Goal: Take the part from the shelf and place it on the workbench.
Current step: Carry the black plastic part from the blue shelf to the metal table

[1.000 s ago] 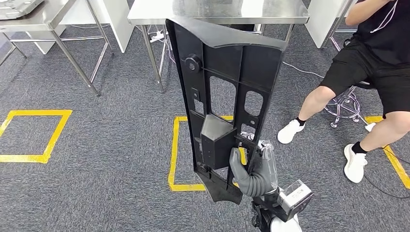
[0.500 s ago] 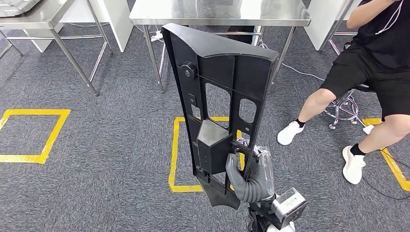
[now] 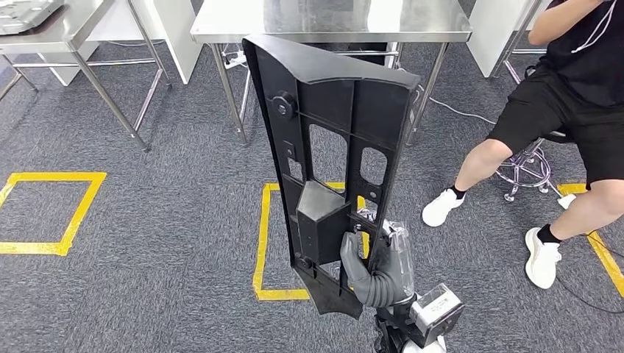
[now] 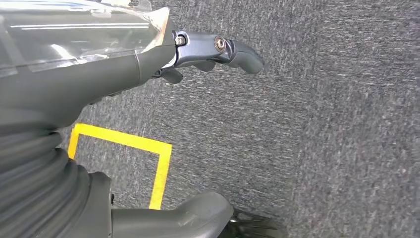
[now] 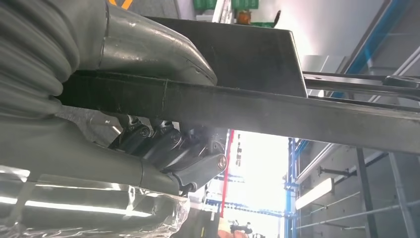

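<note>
Left hand (image 4: 148,59) hanging empty over the carpet, fingers loosely apart; right hand (image 3: 383,268) clamped on the part (image 3: 335,162).

I hold the tall black panel upright by its lower edge, short of the steel workbench (image 3: 331,18), which stands just beyond the panel's top. Gripped so low, the panel could tip or twist in my fingers, or clip the bench edge. Right of the bench sits a person (image 3: 566,110).
</note>
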You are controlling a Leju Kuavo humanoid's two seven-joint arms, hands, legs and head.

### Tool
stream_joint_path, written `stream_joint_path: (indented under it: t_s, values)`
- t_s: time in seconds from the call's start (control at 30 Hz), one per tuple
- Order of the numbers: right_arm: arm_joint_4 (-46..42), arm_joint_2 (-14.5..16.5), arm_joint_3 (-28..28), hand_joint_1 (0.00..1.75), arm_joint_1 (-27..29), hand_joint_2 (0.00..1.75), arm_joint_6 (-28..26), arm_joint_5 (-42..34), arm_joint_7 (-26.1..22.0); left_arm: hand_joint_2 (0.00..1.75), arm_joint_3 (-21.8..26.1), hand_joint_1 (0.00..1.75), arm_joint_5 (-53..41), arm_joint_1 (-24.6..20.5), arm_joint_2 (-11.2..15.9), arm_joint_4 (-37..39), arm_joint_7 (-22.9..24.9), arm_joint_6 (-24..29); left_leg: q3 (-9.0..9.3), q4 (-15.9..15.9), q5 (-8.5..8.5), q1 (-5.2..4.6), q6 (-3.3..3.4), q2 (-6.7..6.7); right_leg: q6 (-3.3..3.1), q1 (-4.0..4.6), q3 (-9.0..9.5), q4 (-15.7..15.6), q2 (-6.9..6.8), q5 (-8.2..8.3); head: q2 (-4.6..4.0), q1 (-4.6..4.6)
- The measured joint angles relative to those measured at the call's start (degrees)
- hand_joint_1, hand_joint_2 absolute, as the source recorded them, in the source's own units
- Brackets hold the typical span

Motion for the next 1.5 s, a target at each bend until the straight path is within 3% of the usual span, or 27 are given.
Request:
stream_joint_path:
  t_s: [0.07,0.1,0.2,0.27,0.3,0.4,0.43,0.47,0.53,0.57,0.6,0.7,0.77,0.8,0.9,0.93,0.97,1.03,1.07,1.13,1.27,1.33,1.4,1.43,1.47,1.5]
  values:
    - [-0.06,0.10,-0.03,1.75,-0.02,1.75,-0.07,0.18,0.40,1.75,-0.01,0.00,0.08,-0.07,-0.02,0.00,0.17,0.09,2.82,-6.44,2.93,-0.29,0.50,0.49,0.56,0.24,0.76,-0.03,-0.06,-0.85,0.00,0.00]
    - [-0.16,0.19,-0.05,1.75,0.00,1.75,-0.09,0.21,0.44,1.75,-0.01,0.00,0.14,-0.13,-0.03,0.00,0.27,0.15,3.57,-8.06,3.14,-0.52,0.78,0.70,0.88,0.39,0.88,-0.08,-0.12,-1.15,0.00,0.00]
    - [-0.78,0.33,-0.08,1.75,0.15,1.75,-0.21,0.46,0.44,1.75,0.00,0.00,0.51,-0.19,-0.07,0.01,0.55,0.40,4.19,-9.09,2.24,-0.98,1.75,0.56,1.86,0.64,1.16,-0.54,-0.50,-1.79,0.01,-0.04]
    - [-1.25,0.16,-0.20,1.75,0.24,1.75,-0.25,0.66,0.34,1.75,0.00,0.00,0.64,-0.08,-0.14,0.02,0.76,0.51,5.18,-9.85,2.01,-0.91,2.57,0.26,2.16,0.66,0.72,1.44,-0.62,-2.76,0.01,0.06]
    - [-1.40,-0.03,-0.26,1.75,0.32,1.75,-0.25,0.70,0.26,1.75,0.01,0.00,0.68,-0.07,-0.17,0.02,0.93,0.57,5.69,-10.13,1.88,-0.84,2.98,0.12,2.08,0.67,-0.74,4.29,-0.54,-3.67,0.01,0.17]
    - [-1.46,-1.08,-0.31,1.75,1.00,1.75,0.01,0.58,-0.27,1.75,0.04,0.00,0.99,-0.07,-0.23,0.02,1.37,1.11,6.62,-10.14,0.96,-1.11,3.74,-0.44,1.92,0.59,-8.00,14.87,-0.26,-5.90,0.00,0.35]
    - [-1.44,-1.49,-0.28,1.75,1.27,1.75,0.20,0.39,-0.54,1.75,0.05,0.00,1.13,0.00,-0.28,0.02,1.43,1.38,7.03,-10.12,0.57,-1.17,3.76,-0.68,2.25,0.58,-9.45,15.76,-0.21,-5.25,0.00,0.35]
    - [-1.42,-1.86,-0.25,1.75,1.44,1.75,0.36,0.17,-0.80,1.75,0.08,0.00,1.26,0.09,-0.37,0.02,1.47,1.63,7.58,-10.10,0.15,-1.20,3.70,-0.91,2.75,0.57,-9.77,14.44,-0.18,-3.62,0.00,0.36]
    - [-1.39,-2.33,-0.17,1.75,1.55,1.75,0.56,-0.19,-1.14,1.75,0.13,0.00,1.44,0.31,-0.57,0.02,1.43,2.00,8.77,-10.08,-0.84,-1.23,3.38,-1.25,3.68,0.48,-7.92,7.43,-0.19,1.00,0.00,0.40]
    - [-1.40,-2.49,-0.12,1.75,1.55,1.75,0.57,-0.28,-1.25,1.75,0.16,0.00,1.50,0.38,-0.64,0.02,1.37,2.13,9.17,-10.01,-1.44,-1.38,3.10,-1.37,3.67,0.49,-6.65,4.17,-0.17,2.65,0.00,0.43]
    - [-1.40,-2.61,-0.08,1.75,1.55,1.75,0.57,-0.33,-1.32,1.75,0.19,0.00,1.56,0.44,-0.71,0.02,1.30,2.22,9.41,-9.98,-1.94,-1.49,2.82,-1.43,3.26,0.52,-5.76,2.11,-0.14,3.50,0.00,0.42]
    - [-1.46,-2.79,-0.01,1.75,1.50,1.75,0.56,-0.43,-1.42,1.75,0.21,0.00,1.57,0.53,-0.91,0.02,1.18,2.31,9.72,-9.94,-2.92,-1.38,1.89,-1.39,1.39,0.71,-4.85,1.07,0.02,3.26,0.01,0.33]
    - [-1.65,-2.82,-0.02,1.75,1.43,1.75,0.48,-0.48,-1.42,1.75,0.20,0.00,1.49,0.55,-1.03,0.02,1.18,2.29,9.27,-8.21,-3.97,-1.11,1.20,-1.08,0.50,0.49,-4.25,0.84,0.11,2.93,0.01,0.18]
    - [-1.79,-2.84,-0.02,1.75,1.42,1.75,0.39,-0.51,-1.42,1.75,0.20,0.00,1.44,0.55,-1.06,0.02,1.18,2.29,8.13,-5.76,-5.02,-0.97,0.86,-0.89,0.05,0.33,-3.84,0.74,0.10,2.72,0.01,0.07]
    - [-2.02,-3.08,-0.02,1.75,1.62,1.75,0.01,-0.82,-1.41,1.75,0.20,0.00,1.39,0.69,-1.13,0.04,1.18,2.28,1.40,4.76,-8.08,-0.57,0.09,-0.44,-0.68,0.40,-2.82,0.74,0.04,1.72,0.00,-0.10]
    - [-2.03,-3.18,-0.02,1.75,1.77,1.75,-0.07,-0.98,-1.39,1.75,0.21,0.00,1.43,0.76,-1.15,0.04,1.18,2.28,-0.22,6.25,-7.67,-0.46,-0.03,-0.36,-0.70,0.42,-2.42,0.74,0.07,1.34,0.00,-0.11]
    - [-2.03,-3.25,-0.02,1.75,1.91,1.75,-0.11,-1.14,-1.37,1.75,0.21,0.00,1.50,0.81,-1.17,0.04,1.18,2.29,-0.70,5.49,-6.01,-0.36,-0.05,-0.28,-0.63,0.42,-1.89,0.74,0.12,0.94,0.00,-0.13]
    - [-2.09,-3.30,-0.02,1.75,2.04,1.75,-0.13,-1.31,-1.30,1.75,0.22,0.00,1.68,0.84,-1.18,0.05,1.15,2.30,0.96,-0.89,-0.79,-0.26,0.24,-0.10,-0.33,0.40,-0.74,0.70,0.19,-0.01,0.00,-0.16]
    - [-2.16,-3.29,-0.02,1.75,2.04,1.75,-0.13,-1.36,-1.24,1.75,0.22,0.00,1.74,0.83,-1.18,0.05,1.12,2.30,2.27,-4.20,1.02,-0.39,0.49,0.02,-0.04,0.55,-0.27,0.67,0.19,-0.50,0.00,-0.17]
    - [-2.38,-3.27,-0.03,1.75,2.05,1.75,-0.13,-1.46,-1.00,1.75,0.22,0.00,1.79,0.75,-1.20,0.07,1.02,2.28,3.83,-7.65,1.69,-0.80,1.15,0.16,0.63,0.76,0.00,0.53,0.16,-1.19,0.00,-0.24]
    - [-2.79,-3.22,-0.15,1.75,2.04,1.75,-0.14,-1.68,-0.66,1.75,0.24,0.00,1.84,0.85,-1.23,0.09,0.94,2.26,5.67,-9.39,0.93,-1.12,2.59,0.01,1.71,0.78,0.55,0.92,-0.08,-2.17,0.00,-0.22]
    - [-2.96,-3.23,-0.25,1.75,2.02,1.75,-0.14,-1.74,-0.64,1.75,0.24,0.00,1.85,0.86,-1.27,0.09,0.92,2.26,6.82,-10.20,0.82,-0.99,3.24,-0.03,1.57,0.74,-2.20,6.09,-0.04,-3.95,0.00,-0.01]
    - [-2.99,-3.30,-0.28,1.75,2.34,1.75,-0.19,-1.85,-0.61,1.75,0.25,0.00,1.87,0.80,-1.27,0.09,0.86,2.20,7.39,-10.25,0.25,-1.09,3.69,-0.20,1.45,0.73,-7.36,13.50,0.02,-5.77,0.00,0.08]
    - [-2.99,-3.36,-0.31,1.75,2.62,1.75,-0.23,-1.92,-0.57,1.75,0.25,0.00,1.90,0.81,-1.27,0.09,0.84,2.11,7.76,-10.24,-0.13,-1.15,3.79,-0.33,1.67,0.71,-9.37,15.60,0.03,-5.68,0.00,0.09]
    - [-2.99,-3.43,-0.33,1.75,2.83,1.75,-0.27,-1.99,-0.54,1.75,0.26,0.00,1.93,0.84,-1.27,0.09,0.81,2.02,8.22,-10.24,-0.55,-1.18,3.79,-0.47,2.09,0.67,-10.35,15.64,0.04,-4.64,0.00,0.10]
    - [-2.99,-3.48,-0.36,1.75,2.95,1.75,-0.29,-2.07,-0.52,1.75,0.28,0.00,1.97,0.88,-1.27,0.09,0.79,1.92,8.82,-10.24,-1.02,-1.19,3.69,-0.61,2.62,0.61,-10.17,13.52,0.03,-2.74,0.00,0.13]
